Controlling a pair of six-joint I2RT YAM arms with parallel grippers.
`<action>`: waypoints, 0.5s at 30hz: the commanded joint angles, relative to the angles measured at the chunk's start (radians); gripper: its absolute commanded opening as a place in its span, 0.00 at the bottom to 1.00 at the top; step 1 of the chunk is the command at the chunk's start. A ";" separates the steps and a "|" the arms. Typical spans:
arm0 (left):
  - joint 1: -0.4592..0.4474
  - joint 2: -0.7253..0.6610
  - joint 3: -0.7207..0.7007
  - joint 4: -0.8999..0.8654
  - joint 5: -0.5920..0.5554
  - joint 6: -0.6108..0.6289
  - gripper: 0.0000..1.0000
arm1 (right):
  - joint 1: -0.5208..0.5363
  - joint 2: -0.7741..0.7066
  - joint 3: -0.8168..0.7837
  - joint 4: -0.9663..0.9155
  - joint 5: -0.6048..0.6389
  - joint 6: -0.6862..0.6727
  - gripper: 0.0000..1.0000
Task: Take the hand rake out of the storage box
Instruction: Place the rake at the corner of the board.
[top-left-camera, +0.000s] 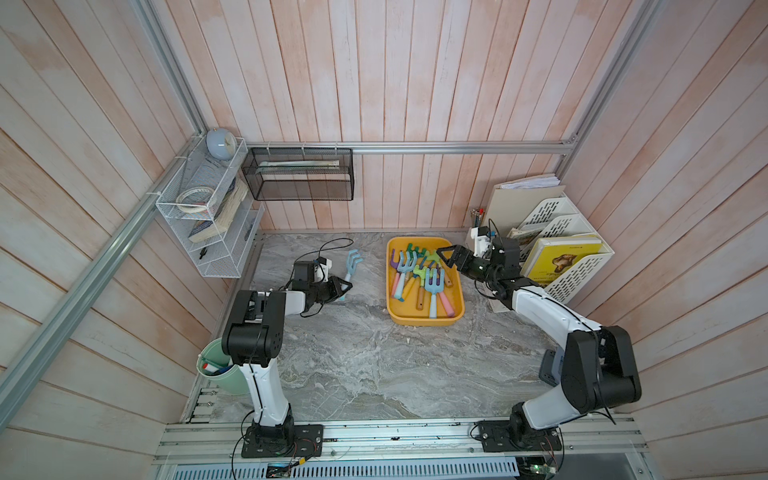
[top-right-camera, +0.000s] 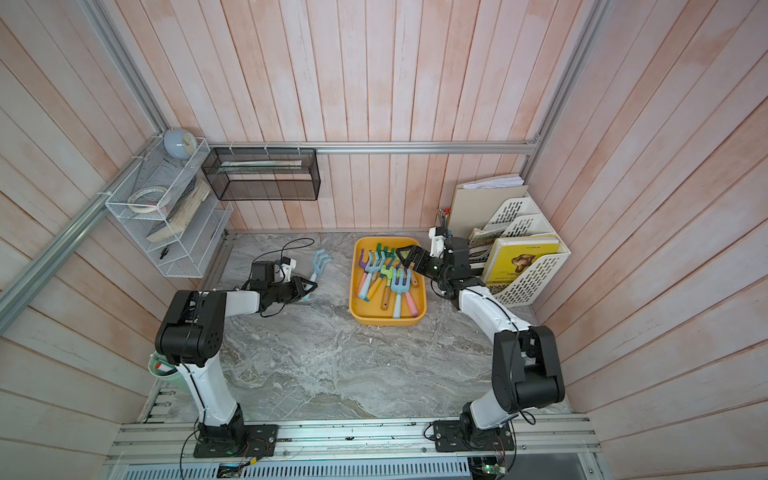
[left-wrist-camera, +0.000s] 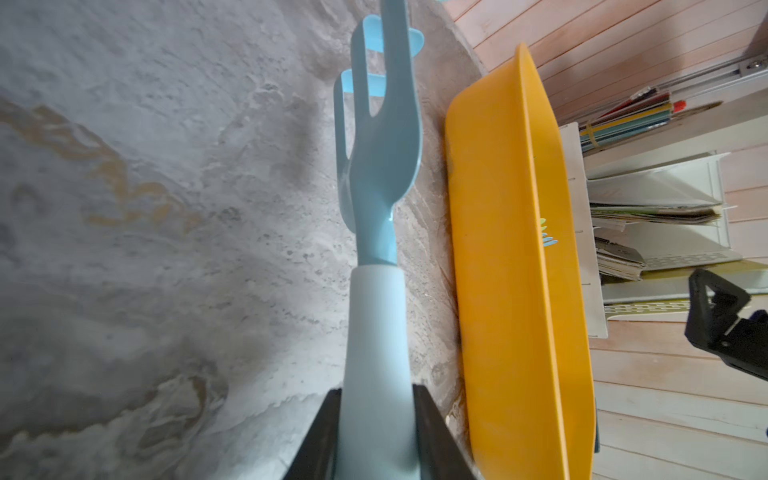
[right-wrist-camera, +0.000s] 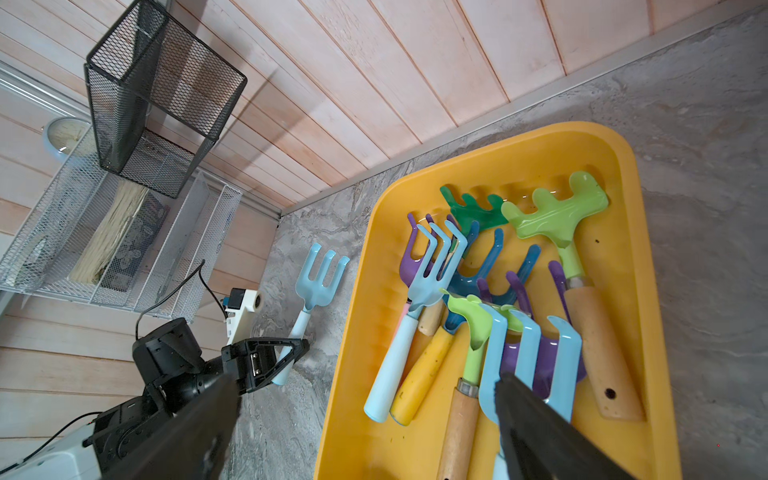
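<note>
On my grey table sits the yellow storage box, rakes piled inside. My right gripper hangs wide open above them. My left gripper clamps the pale blue hand rake by its handle, outside the box, on its left.

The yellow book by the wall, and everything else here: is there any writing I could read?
Nothing can be read.
Yellow book: print on its cover, too small and blurred.
Clock: face too small.
Storage box and hand rakes: no markings show.
</note>
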 joint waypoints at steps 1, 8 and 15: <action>0.006 0.018 0.006 -0.013 -0.025 -0.005 0.07 | -0.005 0.016 -0.010 -0.014 0.030 -0.028 0.98; 0.011 0.063 0.038 -0.069 -0.052 -0.004 0.07 | -0.006 0.024 -0.008 -0.011 0.019 -0.028 0.98; 0.014 0.066 0.035 -0.076 -0.065 -0.005 0.20 | -0.006 0.023 -0.011 -0.015 0.018 -0.032 0.98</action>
